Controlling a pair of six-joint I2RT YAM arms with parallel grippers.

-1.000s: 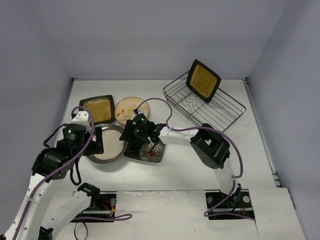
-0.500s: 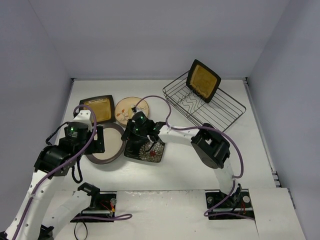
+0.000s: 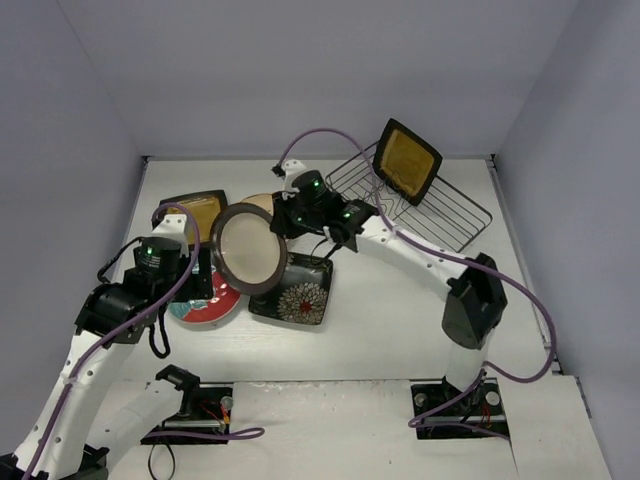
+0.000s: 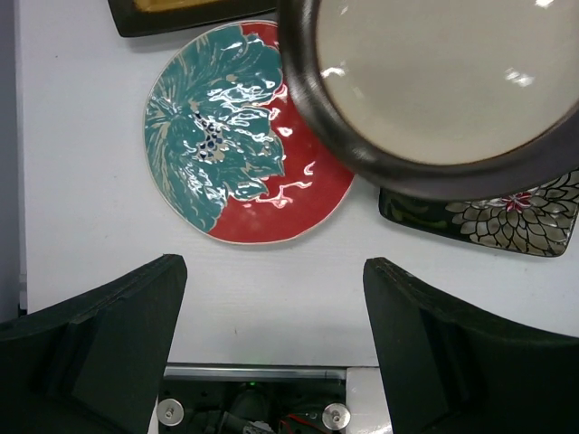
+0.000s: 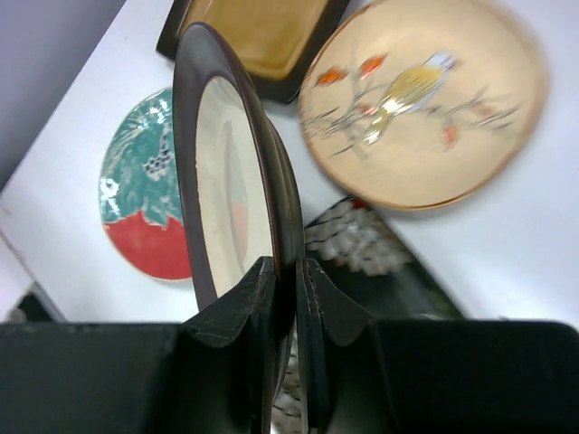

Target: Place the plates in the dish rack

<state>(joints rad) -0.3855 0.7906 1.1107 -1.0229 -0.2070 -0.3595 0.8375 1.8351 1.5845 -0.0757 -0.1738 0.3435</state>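
My right gripper [image 3: 285, 222] [image 5: 288, 271] is shut on the rim of the round cream brown-rimmed plate [image 3: 248, 247] [image 5: 231, 194] and holds it upright above the table. The plate also shows in the left wrist view [image 4: 443, 86]. The red-teal floral plate [image 3: 208, 305] [image 4: 240, 136] lies flat at the left. My left gripper [image 3: 190, 285] [image 4: 271, 362] is open and empty beside it. The dark flowered rectangle [image 3: 300, 298] lies in the middle. One amber square plate [image 3: 192, 215] lies at the back left, another [image 3: 406, 161] stands in the black wire dish rack [image 3: 440, 215]. The small beige plate [image 5: 421, 99] is partly hidden in the top view.
White walls close the table at the back and both sides. The right arm's purple cable [image 3: 320, 140] loops above the back of the table. The arm bases [image 3: 190, 415] sit at the near edge.
My right gripper has lifted the cream plate off the red-teal plate, tilted it upright and carried it up and back. My left gripper has drawn back slightly from it.
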